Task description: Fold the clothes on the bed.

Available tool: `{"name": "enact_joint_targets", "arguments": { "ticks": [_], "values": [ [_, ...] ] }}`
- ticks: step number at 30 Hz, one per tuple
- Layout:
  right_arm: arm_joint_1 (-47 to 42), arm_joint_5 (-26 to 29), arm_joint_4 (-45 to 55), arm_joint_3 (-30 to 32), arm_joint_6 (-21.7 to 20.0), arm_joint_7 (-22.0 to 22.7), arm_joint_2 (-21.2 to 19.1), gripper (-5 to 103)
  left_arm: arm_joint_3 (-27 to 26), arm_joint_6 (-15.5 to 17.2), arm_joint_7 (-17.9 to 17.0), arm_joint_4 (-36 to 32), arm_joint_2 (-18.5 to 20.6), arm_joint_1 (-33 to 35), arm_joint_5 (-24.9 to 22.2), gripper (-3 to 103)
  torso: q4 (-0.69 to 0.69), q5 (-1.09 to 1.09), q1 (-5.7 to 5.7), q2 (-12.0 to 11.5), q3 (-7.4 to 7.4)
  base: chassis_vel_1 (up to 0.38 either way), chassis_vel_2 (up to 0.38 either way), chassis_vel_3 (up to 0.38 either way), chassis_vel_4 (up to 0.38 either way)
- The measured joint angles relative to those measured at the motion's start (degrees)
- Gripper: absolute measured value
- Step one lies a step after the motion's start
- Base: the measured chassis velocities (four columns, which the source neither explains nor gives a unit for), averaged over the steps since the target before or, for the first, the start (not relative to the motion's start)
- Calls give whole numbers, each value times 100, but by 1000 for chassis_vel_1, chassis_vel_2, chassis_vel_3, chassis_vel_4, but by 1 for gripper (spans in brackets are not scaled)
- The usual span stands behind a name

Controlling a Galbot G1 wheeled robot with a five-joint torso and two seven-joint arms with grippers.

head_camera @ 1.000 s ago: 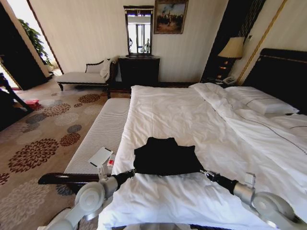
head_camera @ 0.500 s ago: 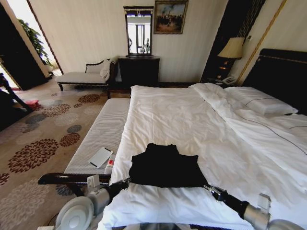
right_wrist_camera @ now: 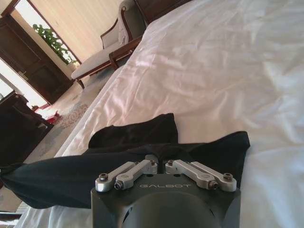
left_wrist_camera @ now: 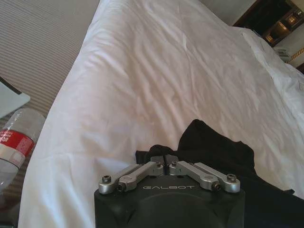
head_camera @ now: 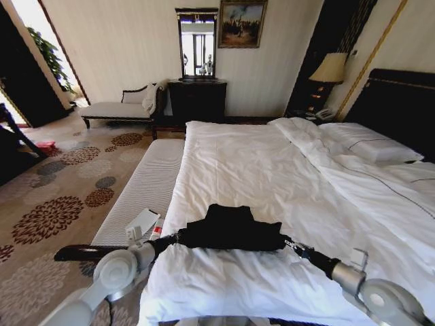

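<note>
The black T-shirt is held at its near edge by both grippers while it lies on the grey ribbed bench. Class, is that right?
Not quite. The black T-shirt, pinched by the left gripper and right gripper, lies on the bed, not the bench, as the head view shows.

Ribbed bench (head_camera: 146,187) holding white tablet (head_camera: 142,221) and plastic bottle (left_wrist_camera: 15,135), chaise (head_camera: 122,107), lamp (head_camera: 329,68), framed painting (head_camera: 240,23)

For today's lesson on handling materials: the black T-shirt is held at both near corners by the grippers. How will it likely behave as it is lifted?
Probably floppy: the T-shirt drapes and bunches between the left gripper and right gripper, holding no shape of its own. It looks light, thin fabric that two small pinches seem to carry. It may drag across the bed rather than slide as a flat sheet.
</note>
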Motion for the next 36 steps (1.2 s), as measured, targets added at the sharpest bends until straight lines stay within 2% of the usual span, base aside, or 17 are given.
{"name": "enact_joint_targets", "arguments": {
  "ticks": [3, 6, 12, 16, 17, 20, 28, 33, 34, 35, 36],
  "values": [
    [423, 122, -159, -297, -50, 108, -142, 2, 164, 34, 0, 220, -37, -391, -73, 0, 1, 2, 0, 0, 0, 0, 0, 0, 0],
    [1154, 307, -488, -667, -139, 188, -305, 2, 435, 121, -8, 512, -254, -850, -117, 0, 2, 2, 0, 0, 0, 0, 0, 0, 0],
    [1814, 481, -884, -972, -201, 203, -581, 2, 992, 197, 13, 1044, -568, -1536, -87, 0, 4, 1, 0, 0, 0, 0, 0, 0, 0],
    [2428, 484, -1331, -1519, -212, 148, -691, 2, 1610, 212, 119, 1940, -1021, -2600, 2, 0, -2, 2, 0, 0, 0, 0, 0, 0, 0],
    [2428, 484, -1331, -1519, -212, 148, -691, 2, 1610, 212, 119, 1940, -1021, -2600, 2, 0, -2, 2, 0, 0, 0, 0, 0, 0, 0],
    [2940, 381, -1720, -2030, -212, 125, -607, 2, 1977, 254, 297, 2731, -1294, -3241, 87, 0, -2, 3, 0, 0, 0, 0, 0, 0, 0],
    [3379, 226, -2268, -2418, -190, 67, -431, 2, 2280, 282, 528, 3160, -1353, -3393, 251, 0, 3, 1, -1, 1, -1, 0, 0, 0, 0],
    [3457, 101, -2508, -2537, -147, -27, -367, 2, 2362, 271, 571, 3412, -1623, -3393, 467, 0, 1, 0, -3, 1, -1, 0, 0, 0, 0],
    [3478, 64, -2526, -2571, -134, -45, -366, -1, 2390, 266, 574, 3454, -1671, -3416, 495, 0, -2, 0, -2, 1, -1, 0, 0, 0, 0],
    [3511, 44, -2536, -2603, -114, -74, -365, 3, 2424, 257, 576, 3489, -1710, -3441, 517, 0, -1, 0, -2, 1, -1, 0, 0, 0, 0],
    [3551, 29, -2539, -2631, -99, -109, -361, 3, 2446, 251, 575, 3505, -1733, -3457, 528, 0, -1, 0, -2, 1, -1, 0, 0, 0, 0]
  ]
}}
